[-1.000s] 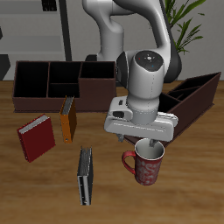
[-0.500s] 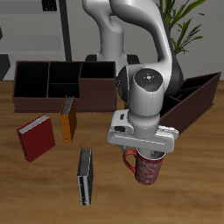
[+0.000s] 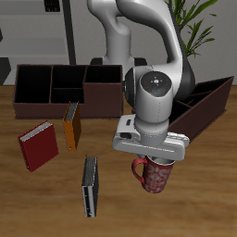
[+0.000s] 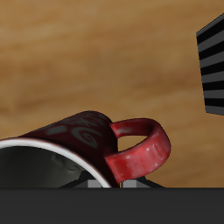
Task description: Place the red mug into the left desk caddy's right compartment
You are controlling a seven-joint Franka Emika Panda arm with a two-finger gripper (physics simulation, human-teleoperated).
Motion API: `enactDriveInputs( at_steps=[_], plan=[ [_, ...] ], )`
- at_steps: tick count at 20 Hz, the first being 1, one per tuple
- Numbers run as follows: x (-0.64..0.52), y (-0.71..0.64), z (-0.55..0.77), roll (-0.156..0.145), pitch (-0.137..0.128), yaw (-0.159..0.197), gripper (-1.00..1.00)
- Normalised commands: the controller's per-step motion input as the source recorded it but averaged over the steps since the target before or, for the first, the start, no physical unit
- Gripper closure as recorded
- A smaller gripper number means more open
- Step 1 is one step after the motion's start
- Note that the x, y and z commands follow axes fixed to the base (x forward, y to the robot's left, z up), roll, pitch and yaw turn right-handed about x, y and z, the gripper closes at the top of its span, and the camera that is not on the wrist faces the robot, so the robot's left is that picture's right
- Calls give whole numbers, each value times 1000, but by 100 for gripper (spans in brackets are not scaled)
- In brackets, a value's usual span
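The red mug [image 3: 155, 176] stands upright on the table near the front edge, its handle toward the dark book. In the wrist view the mug [image 4: 74, 133] fills the frame's edge, with its loop handle [image 4: 144, 149] sticking out. My gripper [image 3: 157, 159] is down on the mug's rim, and its fingertips [image 4: 92, 185] sit close together on the wall by the handle. The right desk caddy [image 3: 211, 100], dark brown with sloping walls, lies behind the mug. The arm partly hides its low end.
The left desk caddy, level-topped and dark brown, stands at the back. A red book [image 3: 37, 145] and an orange book [image 3: 71, 125] lie in front of it. A dark ridged book [image 3: 90, 185] lies beside the mug and also shows in the wrist view [image 4: 214, 61].
My gripper came down over the mug's rim a second ago. Over the last half second the arm has stayed still, but the mug has shifted slightly.
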Motion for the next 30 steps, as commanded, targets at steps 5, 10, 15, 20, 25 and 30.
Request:
enactDriveInputs(
  at_steps=[5, 10, 15, 20, 25, 30],
  plan=[
    [-41, -36, 157, 0, -20, 7, 100],
    [-313, -292, 928, -33, -105, 13, 100],
    [-303, -247, 725, -34, -80, 15, 100],
    [-314, -325, 584, -36, -33, 11, 100],
    [-440, -318, 561, -24, -20, 36, 100],
    [-494, -184, 527, -19, -29, 42, 100]
  ],
)
